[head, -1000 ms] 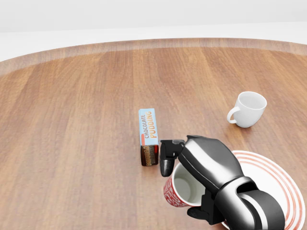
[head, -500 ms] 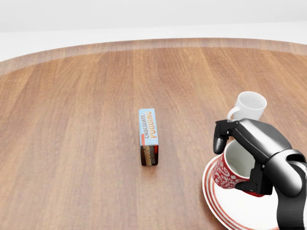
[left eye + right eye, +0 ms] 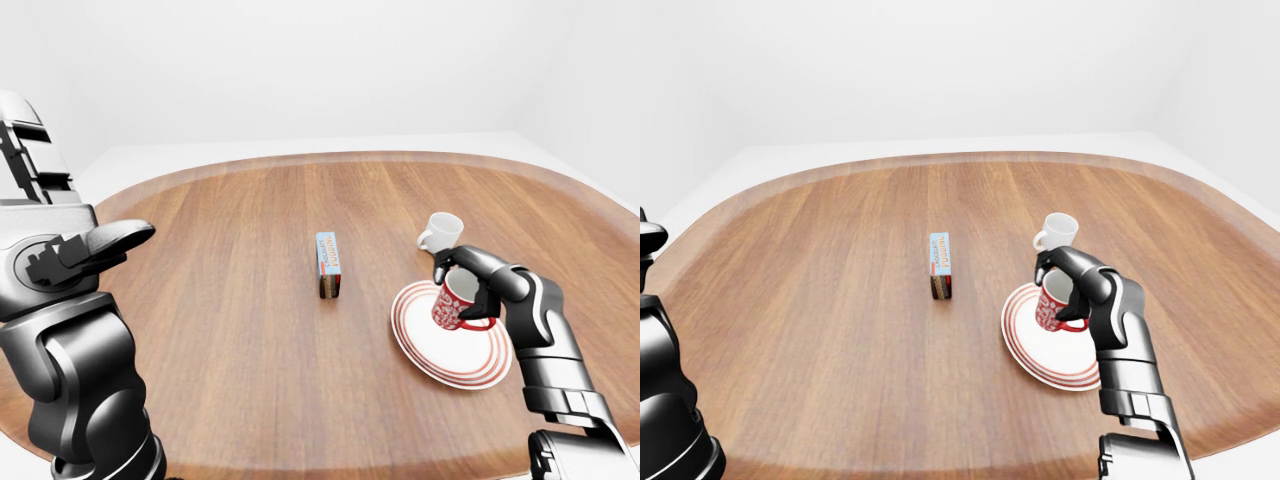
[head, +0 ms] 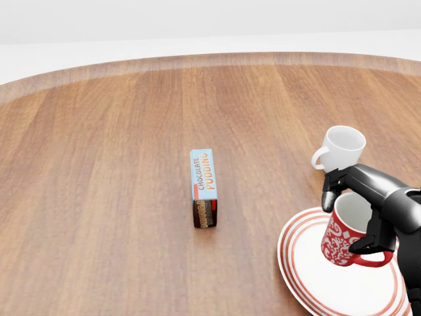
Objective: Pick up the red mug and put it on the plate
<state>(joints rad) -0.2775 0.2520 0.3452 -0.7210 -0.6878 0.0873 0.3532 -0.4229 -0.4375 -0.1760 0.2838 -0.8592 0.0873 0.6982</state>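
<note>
Head view shows the right robot hand [image 4: 368, 210], glossy black and grey, with its fingers closed around the red ceramic mug with white pattern [image 4: 345, 238]. The mug is tilted above the round white plate with red rings [image 4: 309, 276]. A plain white mug [image 4: 342, 149] and a rectangular chocolate pudding box [image 4: 204, 186] stand on the wooden surface [image 4: 99, 184]. The left robot hand [image 3: 100, 245] is raised, fingers loose, holding nothing.

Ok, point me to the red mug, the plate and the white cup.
red mug [image 4: 342, 242], head view, on its patterned side wall.
plate [image 4: 299, 253], head view, on the bare striped rim at its left.
white cup [image 4: 343, 150], head view, on its outer wall below the rim.
</note>
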